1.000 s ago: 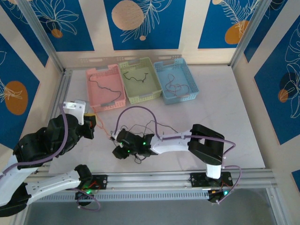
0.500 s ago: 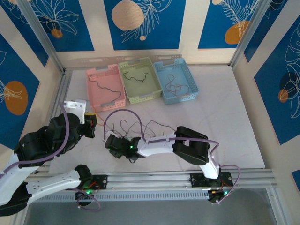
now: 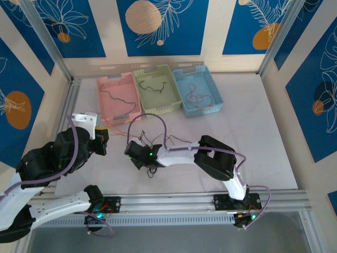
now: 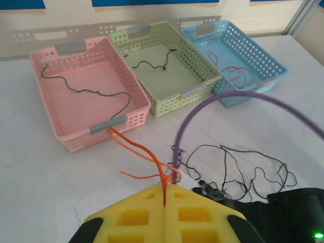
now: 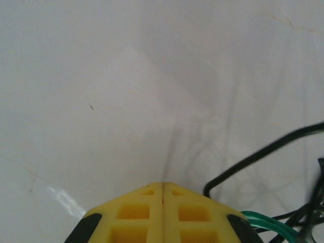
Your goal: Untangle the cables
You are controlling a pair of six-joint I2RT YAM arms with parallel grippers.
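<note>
my left pincer (image 4: 164, 188) is clamped on the orange cable (image 4: 163, 179), which runs away toward the near edge of the pink basket (image 4: 134, 119). my right pincer (image 5: 162, 185) is pressed closed low over the table (image 5: 101, 76), nothing visible between its pads, with the black tangle of cables (image 4: 238, 169) and a green strand (image 5: 260, 218) just to its right.

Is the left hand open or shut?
Shut: the left hand's yellow pads meet, with the orange cable pinched in the seam.
</note>
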